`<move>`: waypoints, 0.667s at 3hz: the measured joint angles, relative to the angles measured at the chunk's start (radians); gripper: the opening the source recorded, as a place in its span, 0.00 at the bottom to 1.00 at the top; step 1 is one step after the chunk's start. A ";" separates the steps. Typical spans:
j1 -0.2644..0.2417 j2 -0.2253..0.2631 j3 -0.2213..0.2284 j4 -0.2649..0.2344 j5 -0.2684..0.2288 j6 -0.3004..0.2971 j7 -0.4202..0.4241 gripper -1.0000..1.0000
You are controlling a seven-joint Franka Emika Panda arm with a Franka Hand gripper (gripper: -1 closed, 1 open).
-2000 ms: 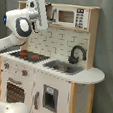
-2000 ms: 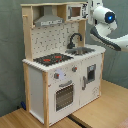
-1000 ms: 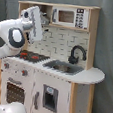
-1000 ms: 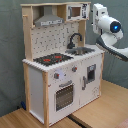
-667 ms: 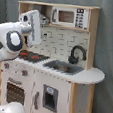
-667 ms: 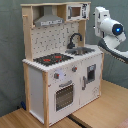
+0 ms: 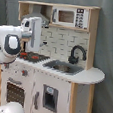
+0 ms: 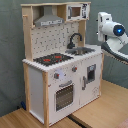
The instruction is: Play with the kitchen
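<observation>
Kitchen (image 7: 55, 77) (image 8: 60, 75): white and light-wood toy unit, standing on a wood floor (image 8: 100, 112), directly beside the claw in both exterior views. Hob (image 7: 34, 56) (image 8: 52, 59) black with red rings, sink (image 7: 63, 67) (image 8: 82, 50) with black tap (image 7: 77, 54) (image 8: 75, 39), oven door (image 7: 15, 92) (image 8: 64, 96) under the hob, grey hood (image 7: 41, 15) (image 8: 49, 20), microwave (image 7: 72, 16) (image 8: 76, 11) on the top shelf.

Claw (image 7: 31, 45) in the first exterior view: hangs over the hob end of the counter, in front of the hood, held roughly level; hob just below it, sink and tap off to the first exterior view's right. Not touching anything visible. Claw (image 8: 103, 36) in the second exterior view: beside the sink end of the unit, level with the backsplash, sink and tap just beside it on the second exterior view's left, hob further that way.

Finger state: cannot tell, apart or together not resolvable in either view.

No readable writing or brand marks; microwave panel shows only dark keypad dots.

View differences: first exterior view shows the rounded counter end (image 7: 93, 76) and a white arm link (image 7: 11, 42) at bottom left. Second exterior view shows the unit's white side panel (image 8: 34, 92) and the blue ring on the arm joint (image 8: 119, 30).
</observation>
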 joint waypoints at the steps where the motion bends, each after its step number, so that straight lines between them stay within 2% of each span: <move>1: 0.012 0.005 0.000 0.018 0.005 -0.114 -0.001 1.00; 2: 0.029 0.026 0.001 0.057 0.017 -0.220 -0.004 1.00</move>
